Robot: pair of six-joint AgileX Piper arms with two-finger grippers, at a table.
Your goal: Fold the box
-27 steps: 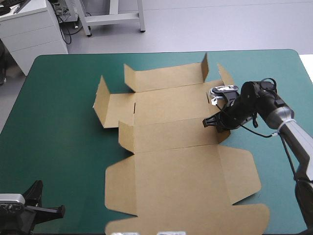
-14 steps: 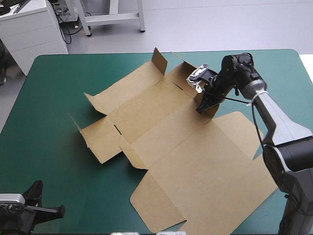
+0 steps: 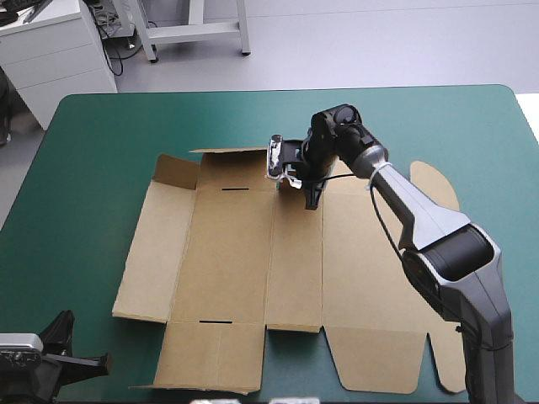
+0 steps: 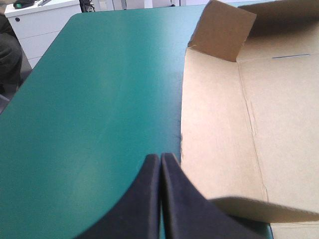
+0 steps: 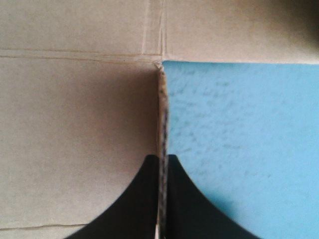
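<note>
The brown box [image 3: 236, 261] is a cut sheet lying mostly flat across the middle of the table. A low wall [image 3: 236, 158] and a corner flap [image 3: 177, 171] are raised along its far edge. My right gripper [image 3: 313, 200] is at that far edge, shut on a thin upright flap. In the right wrist view the board's edge runs between the gripper's [image 5: 162, 164] black fingers, with brown board [image 5: 75, 109] on one side. My left gripper [image 3: 99, 363] rests at the table's near left corner, shut [image 4: 160, 164] and holding nothing. The box [image 4: 249, 109] lies just beside it.
Bare teal-green cover [image 3: 93, 168] lies left of the box and along the far edge. The sheet's near flaps [image 3: 202, 370] reach close to the table's near edge. Its rounded lid flaps [image 3: 438, 189] extend toward the right side.
The right gripper has swung leftward along the far side, dragging and turning the box with it. The sheet now lies squarer and farther left. The left arm has not moved.
</note>
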